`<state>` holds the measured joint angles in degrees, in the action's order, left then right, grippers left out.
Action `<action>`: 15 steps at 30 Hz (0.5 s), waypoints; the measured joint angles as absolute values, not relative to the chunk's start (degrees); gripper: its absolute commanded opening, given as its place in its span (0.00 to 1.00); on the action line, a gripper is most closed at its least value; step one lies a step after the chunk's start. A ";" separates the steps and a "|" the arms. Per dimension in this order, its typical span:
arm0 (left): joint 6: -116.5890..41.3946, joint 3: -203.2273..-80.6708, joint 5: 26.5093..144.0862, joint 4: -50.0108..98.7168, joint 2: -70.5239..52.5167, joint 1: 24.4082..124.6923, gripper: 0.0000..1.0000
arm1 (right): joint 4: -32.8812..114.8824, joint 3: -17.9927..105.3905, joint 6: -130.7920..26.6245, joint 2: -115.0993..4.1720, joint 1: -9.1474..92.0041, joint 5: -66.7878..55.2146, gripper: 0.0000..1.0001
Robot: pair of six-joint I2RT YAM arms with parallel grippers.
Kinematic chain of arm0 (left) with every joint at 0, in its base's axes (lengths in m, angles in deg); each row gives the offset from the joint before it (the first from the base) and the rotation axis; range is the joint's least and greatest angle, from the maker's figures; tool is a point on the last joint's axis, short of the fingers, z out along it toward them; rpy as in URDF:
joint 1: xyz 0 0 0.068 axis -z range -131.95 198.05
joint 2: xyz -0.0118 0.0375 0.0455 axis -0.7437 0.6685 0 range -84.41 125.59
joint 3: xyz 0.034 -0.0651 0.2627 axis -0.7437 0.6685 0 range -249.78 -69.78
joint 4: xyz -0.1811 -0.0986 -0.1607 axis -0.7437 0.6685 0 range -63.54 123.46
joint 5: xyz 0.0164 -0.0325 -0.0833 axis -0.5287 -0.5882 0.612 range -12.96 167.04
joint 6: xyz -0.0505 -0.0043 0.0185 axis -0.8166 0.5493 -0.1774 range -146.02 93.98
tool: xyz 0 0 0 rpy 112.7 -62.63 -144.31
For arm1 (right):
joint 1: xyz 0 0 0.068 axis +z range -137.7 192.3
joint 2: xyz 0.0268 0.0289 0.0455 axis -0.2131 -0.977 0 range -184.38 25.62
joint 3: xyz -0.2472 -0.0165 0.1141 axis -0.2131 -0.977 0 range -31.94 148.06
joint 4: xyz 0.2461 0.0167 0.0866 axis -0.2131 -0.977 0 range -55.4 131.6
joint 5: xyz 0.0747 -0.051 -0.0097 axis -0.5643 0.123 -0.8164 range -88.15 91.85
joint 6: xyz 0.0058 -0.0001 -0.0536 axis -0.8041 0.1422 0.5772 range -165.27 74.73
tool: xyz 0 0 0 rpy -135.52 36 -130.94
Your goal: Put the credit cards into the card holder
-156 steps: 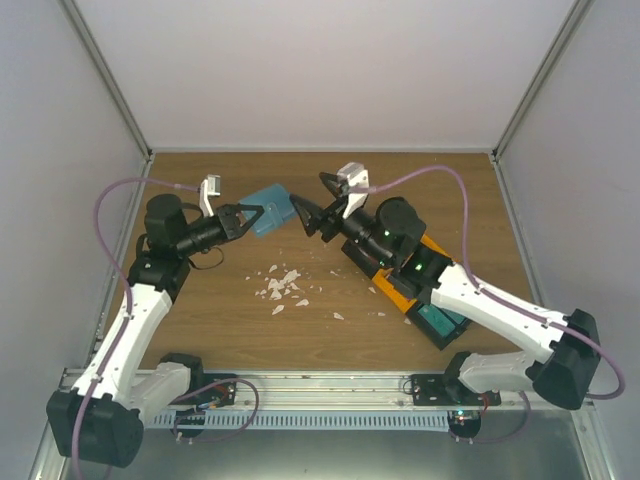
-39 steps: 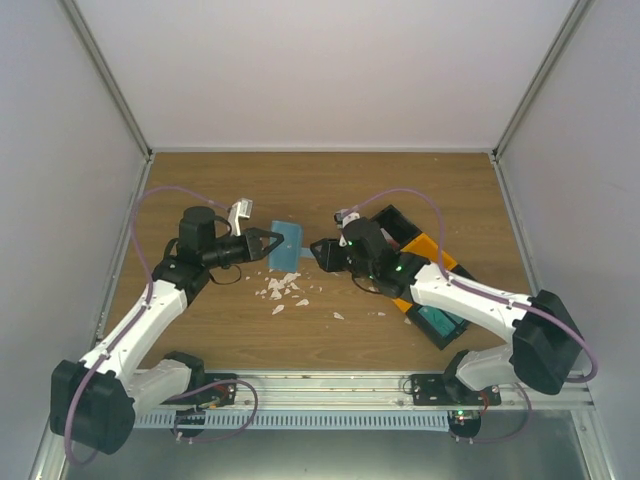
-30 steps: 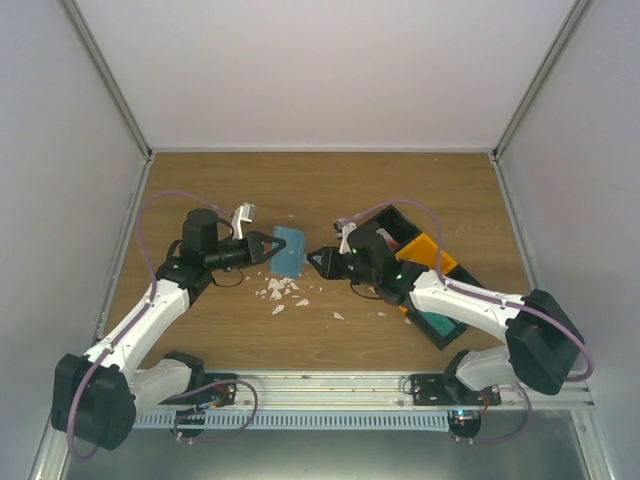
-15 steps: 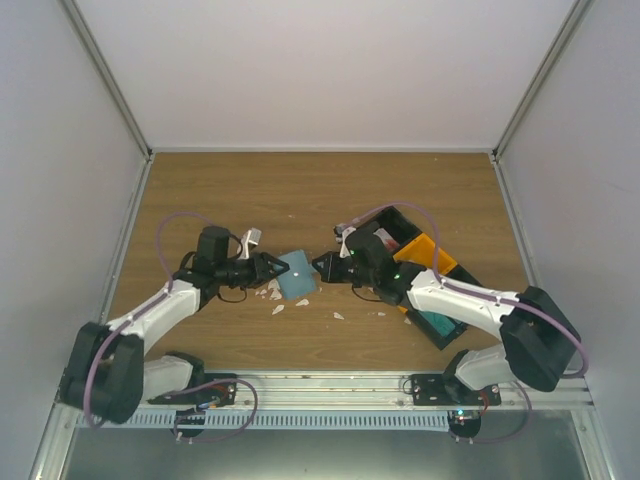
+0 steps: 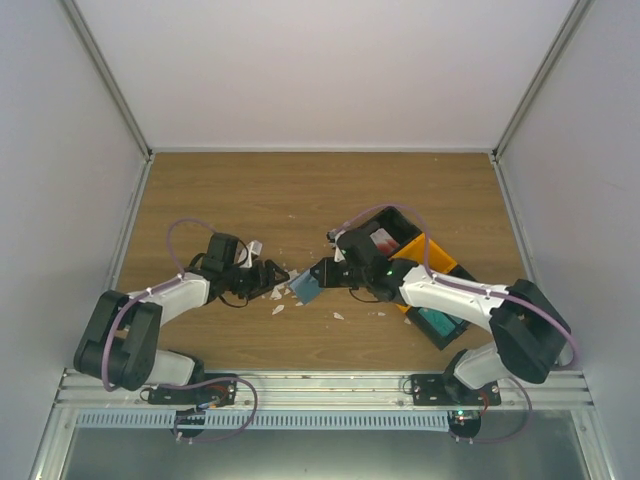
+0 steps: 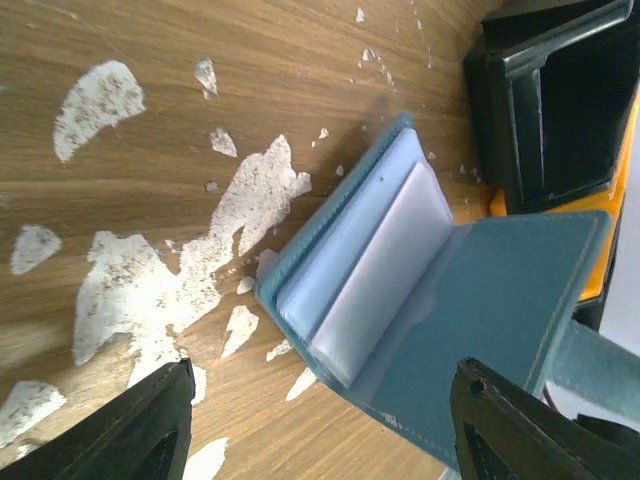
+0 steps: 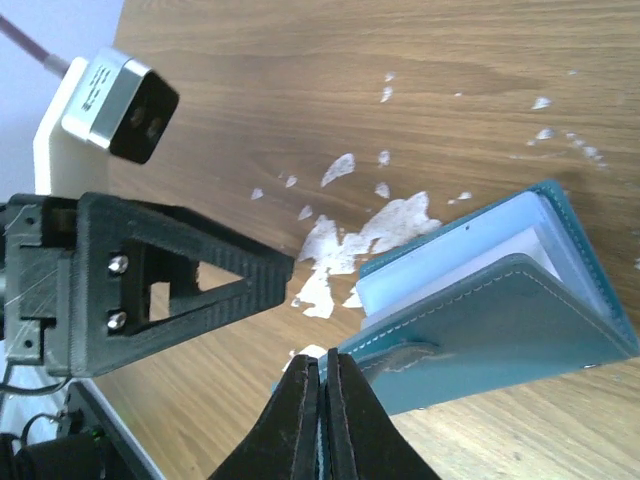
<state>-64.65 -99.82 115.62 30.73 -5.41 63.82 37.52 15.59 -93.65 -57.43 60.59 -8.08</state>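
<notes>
On the brown wood-grain tabletop [image 5: 300, 190], marked with white worn patches and boxed in by pale walls [image 5: 320, 70], the flat teal wallet-like card holder [image 5: 304, 289] sat half open at centre, its raised cover pinched by the right gripper [image 5: 318, 272] from 3 o'clock, the left gripper [image 5: 281, 279] at 9 o'clock with jaws spread.

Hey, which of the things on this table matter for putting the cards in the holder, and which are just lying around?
Job:
card holder, gripped by the right end effector
credit cards, apparently in the black bin
open left end effector

Lying about:
orange bin
teal bin
</notes>
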 measured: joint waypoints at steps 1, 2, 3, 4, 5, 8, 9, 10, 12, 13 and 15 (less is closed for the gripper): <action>-64.50 -99.87 115.03 30.95 -5.65 63.82 0.72 | 37.32 16.18 -93.47 -57.76 60.90 -8.52 0.01; -64.41 -99.87 114.42 31.34 -6.13 63.82 0.73 | 37.26 16.55 -93.30 -58.00 61.16 -8.82 0.01; -64.37 -99.87 113.79 31.82 -6.92 63.82 0.73 | 37.04 17.08 -93.08 -58.26 61.53 -9.11 0.00; -64.32 -99.87 113.20 32.15 -7.83 63.82 0.72 | 36.93 17.43 -92.97 -58.52 61.77 -9.26 0.01; -64.15 -99.87 112.61 32.35 -9.04 63.82 0.72 | 36.89 17.89 -92.64 -58.91 62.06 -9.48 0.01; -63.84 -99.87 111.93 32.28 -11.68 63.82 0.68 | 36.97 18.39 -91.94 -59.96 62.45 -10.05 0.00; -63.75 -99.87 111.95 32.24 -12.21 63.82 0.65 | 36.95 18.39 -91.53 -60.09 62.45 -10.13 0.00; -63.64 -99.87 112.08 32.17 -12.40 63.82 0.63 | 36.97 18.39 -91.03 -60.18 62.45 -10.16 0.01; -63.47 -99.87 112.70 31.84 -12.36 63.82 0.58 | 37.00 18.39 -89.98 -60.20 62.43 -10.16 0.01; -63.40 -99.87 113.26 31.56 -12.27 63.82 0.56 | 37.08 18.37 -89.32 -60.20 62.32 -10.18 0.00; -63.40 -99.82 114.49 30.69 -11.86 63.82 0.51 | 37.48 18.13 -88.23 -60.20 62.08 -10.31 0.01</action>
<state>-63.40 -99.82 114.49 30.69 -11.86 63.82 37.48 18.13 -88.23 -60.20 62.08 -10.31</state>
